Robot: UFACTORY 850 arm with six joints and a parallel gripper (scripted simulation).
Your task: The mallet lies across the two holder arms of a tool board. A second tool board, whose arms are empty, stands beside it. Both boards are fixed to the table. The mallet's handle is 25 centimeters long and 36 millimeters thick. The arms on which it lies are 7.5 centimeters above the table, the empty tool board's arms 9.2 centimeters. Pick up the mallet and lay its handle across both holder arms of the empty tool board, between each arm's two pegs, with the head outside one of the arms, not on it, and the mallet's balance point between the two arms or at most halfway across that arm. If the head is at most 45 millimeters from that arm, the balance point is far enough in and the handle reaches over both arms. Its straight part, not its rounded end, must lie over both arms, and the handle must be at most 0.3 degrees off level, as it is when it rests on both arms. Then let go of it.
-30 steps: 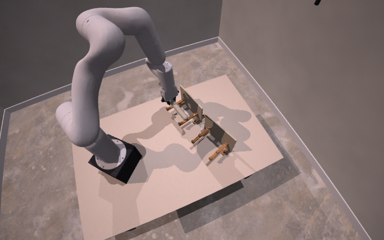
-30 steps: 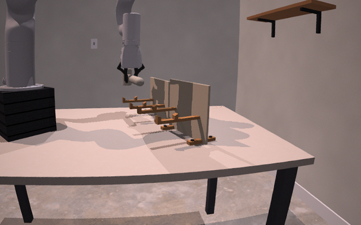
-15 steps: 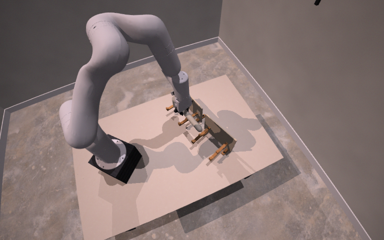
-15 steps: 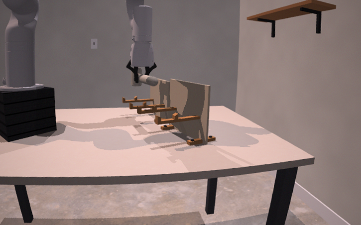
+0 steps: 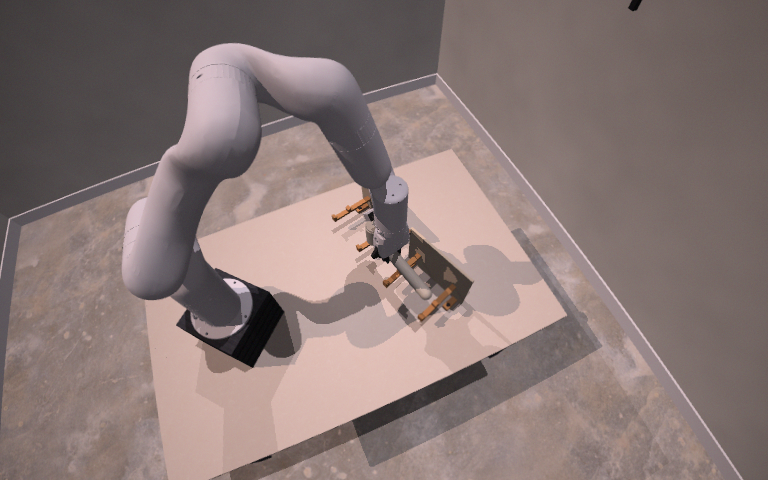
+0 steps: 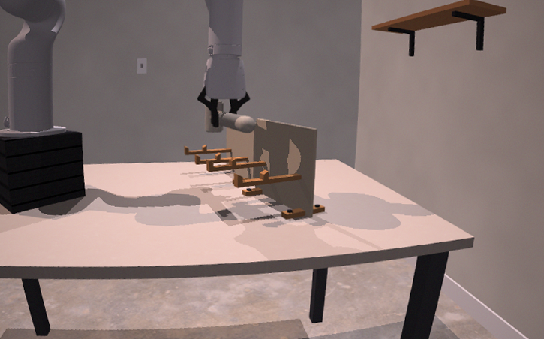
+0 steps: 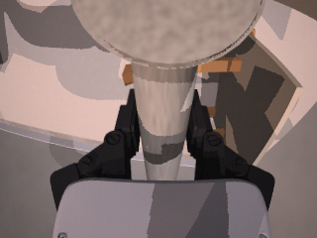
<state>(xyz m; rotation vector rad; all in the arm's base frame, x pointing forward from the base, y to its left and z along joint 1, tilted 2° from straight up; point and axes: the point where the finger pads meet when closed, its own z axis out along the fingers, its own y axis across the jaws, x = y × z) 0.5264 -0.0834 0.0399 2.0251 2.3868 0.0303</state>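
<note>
Black two-finger gripper (image 6: 222, 111) clamped on one pale grey round-headed mallet (image 6: 236, 122), held in the air above four orange wooden holder arms (image 6: 266, 179) of two tan upright tool boards (image 6: 296, 160).

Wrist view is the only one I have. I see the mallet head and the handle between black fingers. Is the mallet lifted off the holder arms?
Observer: Yes. In the exterior view the mallet hangs in the gripper, well above all four orange holder arms.
Operator: Is the handle level?
Observer: It looks about horizontal in the exterior view.
Operator: Where is it over the boards?
Observer: From the top view, its rounded handle end lies between the two arms of the nearer tool board, so it does not yet span both.
</note>
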